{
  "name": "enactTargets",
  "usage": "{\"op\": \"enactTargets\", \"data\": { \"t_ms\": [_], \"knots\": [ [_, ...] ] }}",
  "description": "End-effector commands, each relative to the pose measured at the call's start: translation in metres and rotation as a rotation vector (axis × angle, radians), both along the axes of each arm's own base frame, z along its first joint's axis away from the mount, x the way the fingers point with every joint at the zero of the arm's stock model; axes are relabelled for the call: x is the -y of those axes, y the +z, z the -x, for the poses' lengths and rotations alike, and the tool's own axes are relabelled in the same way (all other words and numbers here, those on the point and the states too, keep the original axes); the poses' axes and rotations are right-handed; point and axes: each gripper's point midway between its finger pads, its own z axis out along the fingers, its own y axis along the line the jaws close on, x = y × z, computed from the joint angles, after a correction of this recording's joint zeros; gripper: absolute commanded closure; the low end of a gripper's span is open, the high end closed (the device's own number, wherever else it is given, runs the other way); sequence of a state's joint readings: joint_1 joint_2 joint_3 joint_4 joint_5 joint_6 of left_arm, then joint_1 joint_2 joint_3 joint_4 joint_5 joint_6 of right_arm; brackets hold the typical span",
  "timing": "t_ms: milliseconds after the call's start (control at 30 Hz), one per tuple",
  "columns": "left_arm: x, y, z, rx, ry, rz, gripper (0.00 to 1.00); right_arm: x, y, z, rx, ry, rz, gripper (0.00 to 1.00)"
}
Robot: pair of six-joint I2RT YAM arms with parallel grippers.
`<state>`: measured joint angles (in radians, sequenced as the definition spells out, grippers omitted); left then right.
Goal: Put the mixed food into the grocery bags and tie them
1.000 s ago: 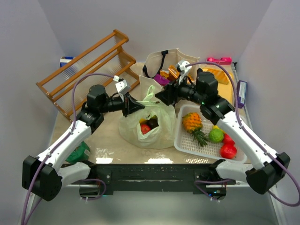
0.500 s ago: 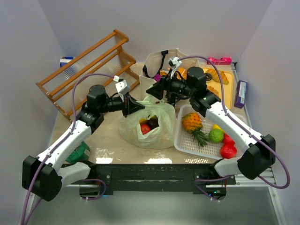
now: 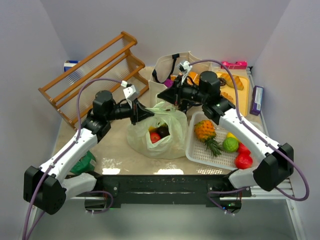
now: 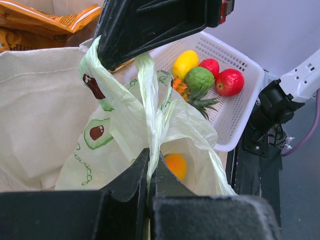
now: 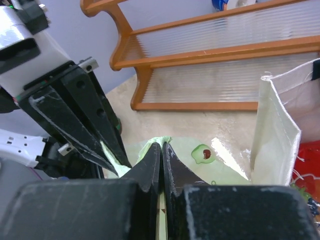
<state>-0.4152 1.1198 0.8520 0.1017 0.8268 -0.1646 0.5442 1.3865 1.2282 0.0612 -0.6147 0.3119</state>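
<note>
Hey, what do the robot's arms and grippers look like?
The left arm and right arm are white shells with black joints and bases, each trailed by a looping purple cable. The left gripper and right gripper are black, with tapered wedge-shaped fingers and a small white camera module.

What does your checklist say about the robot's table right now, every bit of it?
Surface: sandy table, crowded at the back.
Job's things: green bag stands open with toy fruit inside; canvas tote behind it holds snack packets.
Clutter: white basket with a pineapple and other fruit; wooden rack; dark green bundle.
End effectors: left end effector and right end effector are each shut on a handle of the green bag.
Cables: purple cables loop above both arms; no snag seen.
Surroundings: plain pale walls; nothing else seen.
</note>
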Motion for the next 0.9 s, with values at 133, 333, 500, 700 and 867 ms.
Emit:
{"op": "enactTargets", "data": {
  "t_ms": [133, 333, 500, 700, 867],
  "knots": [
    [-0.006, -0.012, -0.021, -0.053, 0.118, -0.045, 1.00, -0.004, 0.052, 0.060, 0.160, 0.059, -0.032, 1.00],
    [-0.009, -0.013, -0.027, -0.072, 0.165, -0.040, 1.00, -0.010, -0.003, 0.087, 0.059, 0.061, 0.062, 1.00],
    [-0.009, -0.009, -0.028, -0.069, 0.175, -0.017, 1.00, -0.011, -0.085, 0.108, -0.116, 0.047, 0.139, 1.00],
    [-0.005, -0.010, -0.021, -0.090, 0.140, 0.008, 1.00, -0.016, -0.128, 0.100, -0.150, -0.018, 0.192, 1.00],
    [-0.003, -0.014, -0.010, -0.125, 0.101, 0.023, 1.00, -0.006, -0.142, 0.083, -0.103, -0.105, 0.251, 1.00]
  ]
}}
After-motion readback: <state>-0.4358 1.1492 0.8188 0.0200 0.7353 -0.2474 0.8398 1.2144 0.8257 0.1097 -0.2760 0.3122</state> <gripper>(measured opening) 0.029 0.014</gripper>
